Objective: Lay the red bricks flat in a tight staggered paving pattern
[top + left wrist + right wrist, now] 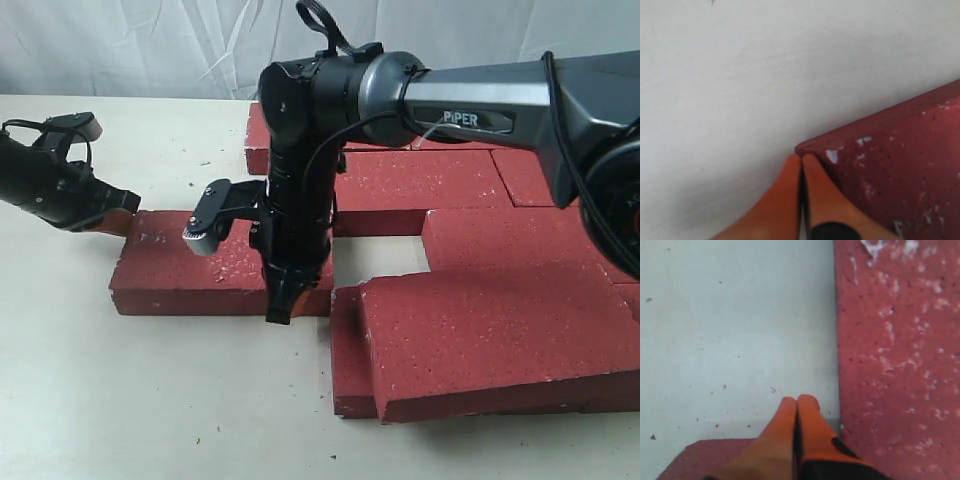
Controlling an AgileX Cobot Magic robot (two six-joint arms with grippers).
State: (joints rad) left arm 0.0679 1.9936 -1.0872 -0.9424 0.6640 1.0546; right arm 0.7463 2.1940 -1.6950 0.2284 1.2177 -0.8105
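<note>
White worktop (150, 420) and a draped pale backdrop fill the scene. At centre left the left tool (118, 215) is clenched on nothing, its tips against the corner of a loose brick (200, 275) lying flat. At that brick's right end the right tool (280, 305) points down, also clenched empty. Further right the red bricks (430, 180) lie paved, with one tilted brick (490, 335) resting on its neighbours. They look stiff, heavy and gritty, so pushing at the ends probably suits them better than lifting.
</note>
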